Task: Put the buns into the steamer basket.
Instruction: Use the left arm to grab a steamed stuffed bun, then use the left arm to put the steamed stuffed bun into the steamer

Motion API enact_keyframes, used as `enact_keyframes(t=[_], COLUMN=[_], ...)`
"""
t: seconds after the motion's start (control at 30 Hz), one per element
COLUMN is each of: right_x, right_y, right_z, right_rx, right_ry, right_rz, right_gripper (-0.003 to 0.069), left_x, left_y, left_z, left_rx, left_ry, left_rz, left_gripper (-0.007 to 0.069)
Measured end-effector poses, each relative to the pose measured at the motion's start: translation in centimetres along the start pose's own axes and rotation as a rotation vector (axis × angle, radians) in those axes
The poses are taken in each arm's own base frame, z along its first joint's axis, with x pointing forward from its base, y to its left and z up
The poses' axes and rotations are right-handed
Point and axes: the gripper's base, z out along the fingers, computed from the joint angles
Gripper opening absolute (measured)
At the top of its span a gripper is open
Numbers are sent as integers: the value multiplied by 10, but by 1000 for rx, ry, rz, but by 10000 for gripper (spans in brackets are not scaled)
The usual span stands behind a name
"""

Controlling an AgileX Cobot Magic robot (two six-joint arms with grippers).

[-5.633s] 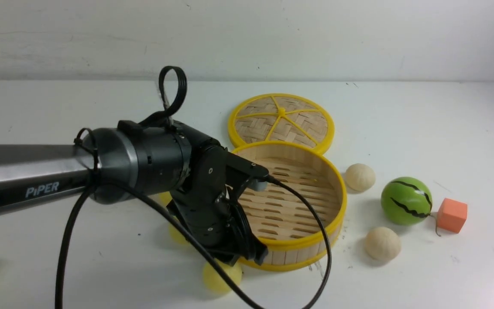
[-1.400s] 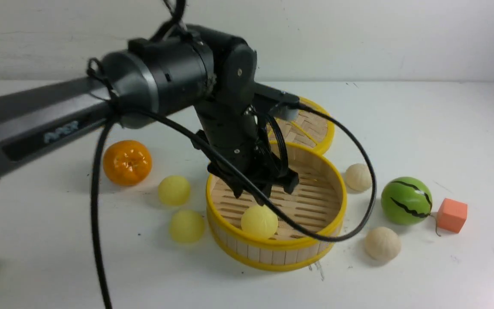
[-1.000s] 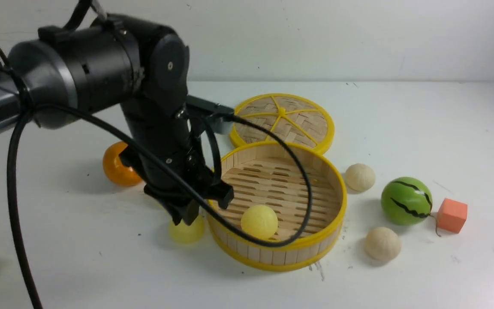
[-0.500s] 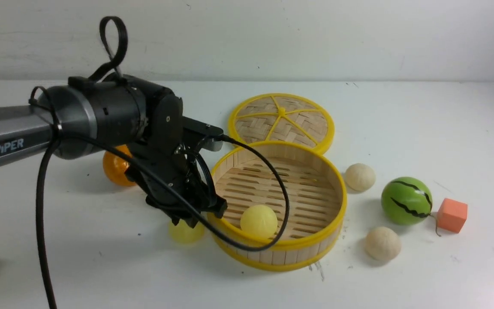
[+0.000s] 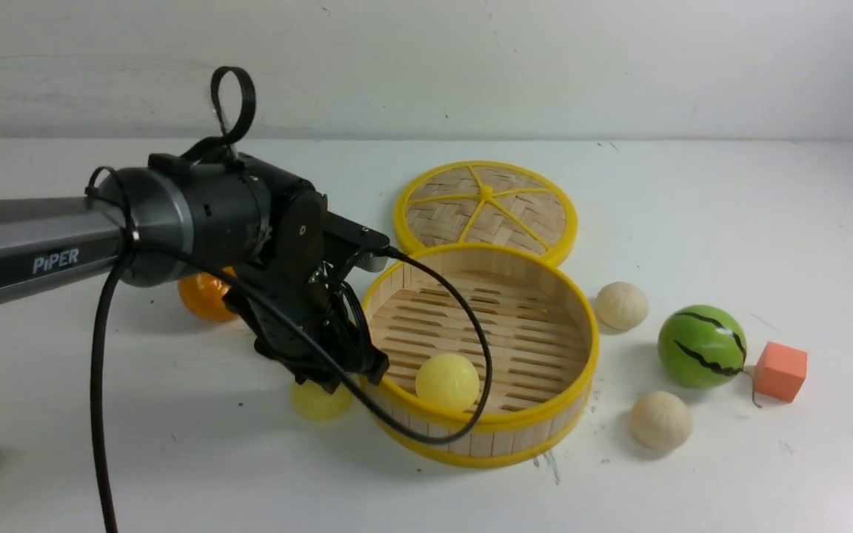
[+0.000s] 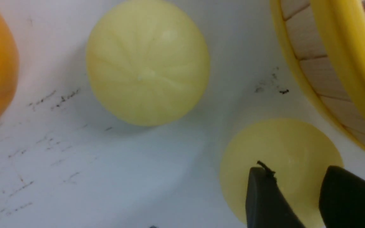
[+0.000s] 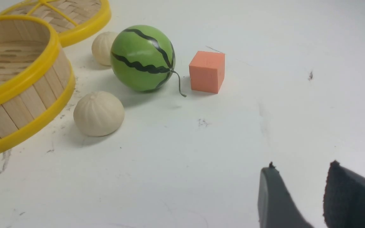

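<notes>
1. Here, my left gripper (image 5: 332,376) hangs low over a pale yellow bun (image 5: 319,403) that sits on the table (image 5: 693,222), just beside the steamer basket's (image 5: 515,433) near-left wall. The jaws are parted with nothing in them, and the tips frame the bun's crown.
2. A second yellow bun (image 5: 447,381) lies inside the basket. A third yellow bun (image 6: 147,61) rests farther off, near the orange (image 5: 201,296). The far beige bun (image 5: 621,305) and the near beige bun (image 5: 661,420) lie right of the basket.
3. Handling, as I judge it: light, smooth and round, perhaps slightly yielding. It is likely to roll or squirt free under an off-centre pinch.
4. Hold: across the widest girth, with my fingers lowered past the crown. One finger must pass close to the basket wall.
5. My right gripper (image 7: 296,190) is open and empty over the table, well apart from the buns.
</notes>
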Motion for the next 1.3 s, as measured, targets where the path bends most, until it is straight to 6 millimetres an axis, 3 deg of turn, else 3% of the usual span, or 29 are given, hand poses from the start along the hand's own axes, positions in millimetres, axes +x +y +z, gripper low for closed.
enact_keyframes(t=[0.2,0.33,0.43,0.57,0.63,0.73,0.8,0.87,0.93,1.07,1.27,1.3], right_x=[0,0,0,0,0,0,0,0,0,0,0,0], right_y=[0,0,0,0,0,0,0,0,0,0,0,0], right_z=[0,0,0,0,0,0,0,0,0,0,0,0], right_rx=[0,0,0,0,0,0,0,0,0,0,0,0], right_ry=[0,0,0,0,0,0,0,0,0,0,0,0], right_rz=[0,0,0,0,0,0,0,0,0,0,0,0], right_gripper=[239,239,239,239,239,239,239,239,239,239,239,239], left_x=[1,4,3,-5,-18,-43,-49,-57,-64,-72,-75,-75], left_y=[0,0,1,-6,-23,-47,-50,-49,-44,-40,-39,-39], left_z=[7,5,-1,-41,-71,-96,-91,-74,-45,-13,-6,-8], left_rx=[-4,-6,-10,-15,8,72,79,73,56,42,39,39], left_ry=[18,55,90,94,-26,-218,-234,-217,-175,-131,-111,-107], left_rz=[6,4,-24,-68,-10,52,54,52,56,52,51,50], left_gripper=[177,16,-13,-13,-13,-13,-13,-13,-13,-11,60,107])
